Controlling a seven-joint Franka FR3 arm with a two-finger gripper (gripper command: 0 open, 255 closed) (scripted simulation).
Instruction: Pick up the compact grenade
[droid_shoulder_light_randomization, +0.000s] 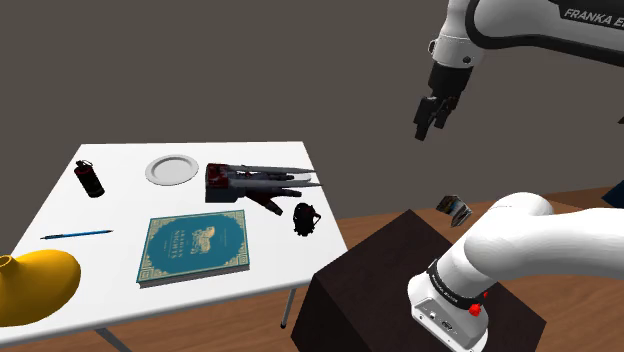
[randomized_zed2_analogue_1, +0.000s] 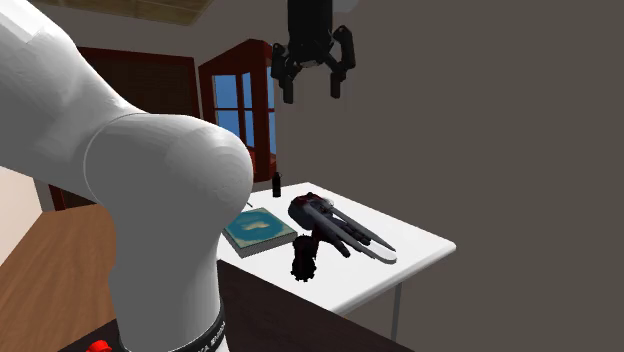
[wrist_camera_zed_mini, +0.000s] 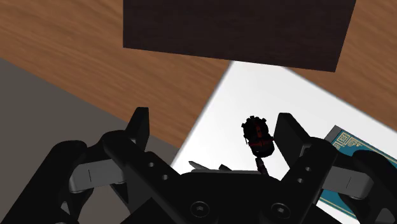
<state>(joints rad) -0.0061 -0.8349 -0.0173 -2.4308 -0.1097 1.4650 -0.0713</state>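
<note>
A small, rounded black grenade with red marks (droid_shoulder_light_randomization: 305, 217) lies on the white table (droid_shoulder_light_randomization: 120, 215), near the edge closest to the stand. It also appears at the table's near side in the second exterior view (randomized_zed2_analogue_1: 304, 257). In the wrist view the grenade (wrist_camera_zed_mini: 257, 135) lies far below, close beside one finger. My black gripper (droid_shoulder_light_randomization: 430, 118) hangs high above the floor, to the shoulder view's right of the table. Its fingers stand open and apart with nothing between them (randomized_zed2_analogue_1: 312, 85) (wrist_camera_zed_mini: 215, 124). A taller black canister with a red band (droid_shoulder_light_randomization: 90, 178) stands at the table's far left.
Also on the table are a white plate (droid_shoulder_light_randomization: 172, 169), a grey and dark red pointed model (droid_shoulder_light_randomization: 255, 182), a teal book (droid_shoulder_light_randomization: 195, 246), a blue pen (droid_shoulder_light_randomization: 77, 234) and a yellow object (droid_shoulder_light_randomization: 35, 283). The dark stand box (droid_shoulder_light_randomization: 420, 290) sits beside the table. A small grey object (droid_shoulder_light_randomization: 455, 207) lies on the floor.
</note>
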